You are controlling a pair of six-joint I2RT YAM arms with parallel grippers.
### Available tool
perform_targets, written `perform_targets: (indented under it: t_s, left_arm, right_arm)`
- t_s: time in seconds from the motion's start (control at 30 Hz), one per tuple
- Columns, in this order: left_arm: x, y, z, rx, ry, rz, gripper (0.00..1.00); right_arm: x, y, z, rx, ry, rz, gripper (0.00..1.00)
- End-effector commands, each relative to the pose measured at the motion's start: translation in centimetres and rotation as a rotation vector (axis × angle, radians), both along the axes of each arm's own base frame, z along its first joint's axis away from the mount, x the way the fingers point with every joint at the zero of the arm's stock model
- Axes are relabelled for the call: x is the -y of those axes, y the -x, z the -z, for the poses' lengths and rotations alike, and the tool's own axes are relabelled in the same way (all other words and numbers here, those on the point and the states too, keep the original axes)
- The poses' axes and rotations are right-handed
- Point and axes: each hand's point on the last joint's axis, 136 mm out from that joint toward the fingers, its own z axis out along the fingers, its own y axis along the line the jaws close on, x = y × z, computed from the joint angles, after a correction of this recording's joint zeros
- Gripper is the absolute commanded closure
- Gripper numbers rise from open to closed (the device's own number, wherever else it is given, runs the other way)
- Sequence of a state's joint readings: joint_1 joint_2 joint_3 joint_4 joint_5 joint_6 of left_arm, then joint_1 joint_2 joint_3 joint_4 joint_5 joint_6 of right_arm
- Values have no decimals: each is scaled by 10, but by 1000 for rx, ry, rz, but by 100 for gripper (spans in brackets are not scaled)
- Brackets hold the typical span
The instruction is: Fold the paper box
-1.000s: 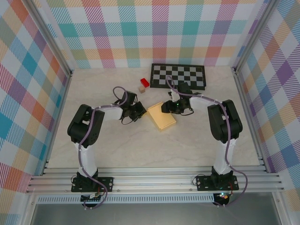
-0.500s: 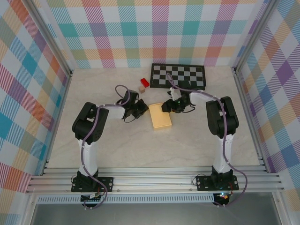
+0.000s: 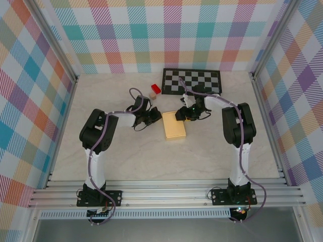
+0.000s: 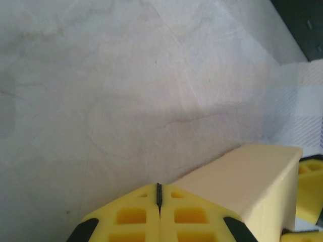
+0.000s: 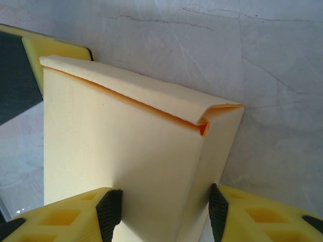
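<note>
pale cream marbled table [image 3: 212,151], faint veins and hairline cracks showing in both wrist views. it is boxed in by pastel plaid walls [image 3: 166,35] at the back and both sides, with silver aluminium rails [image 3: 166,194] along the near edge where the arm bases bolt on. the paper box [image 3: 174,125] is folded into a flat yellow rectangle and lies on the table between the two grippers, about mid-table. the right gripper [image 3: 179,115] sits at the box's far right corner. in the right wrist view its jaws stand part open over the paper box's edge, one black pad over the top face and one by the side wall, and a folded flap with an orange crease runs across the end away from the fingers. right gripper [image 5: 161,201] is not grasping the box. the left gripper [image 3: 153,117] is just off the box's left edge at the far end. in its wrist view the left gripper [image 4: 158,194] has its yellow fingers pressed flat together, holding nothing. the paper box [image 4: 252,181] is right beside its tips on the right; can't tell if they touch. beyond the right gripper, toward the back wall, is a black-and-white checkerboard mat [image 3: 192,81]. beyond the left gripper are a small red block [image 3: 155,88] and a tan block [image 3: 152,95], next to each other and well apart from the box. purple cables loop over both arms.
</note>
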State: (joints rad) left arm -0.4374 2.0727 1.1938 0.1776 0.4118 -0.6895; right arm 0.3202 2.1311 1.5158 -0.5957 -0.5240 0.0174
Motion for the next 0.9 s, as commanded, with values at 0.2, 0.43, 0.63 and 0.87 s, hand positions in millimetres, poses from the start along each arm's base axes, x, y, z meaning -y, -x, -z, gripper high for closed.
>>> perform_targets:
  t_s: [0.2, 0.43, 0.63, 0.87]
  left_arm:
    - [-12, 47, -43, -8, -23, 116, 94]
    - [-57, 57, -64, 6, -112, 31, 93]
    - [-137, 34, -105, 41, -205, -173, 88]
    - [-210, 28, -120, 188, -431, -310, 54]
  right_arm:
    - [5, -16, 26, 44, 153, -31, 46]
    - [4, -42, 6, 109, 189, -23, 42]
    - [17, -46, -42, 184, 133, 89, 38]
    - [74, -16, -104, 318, 78, 351, 36]
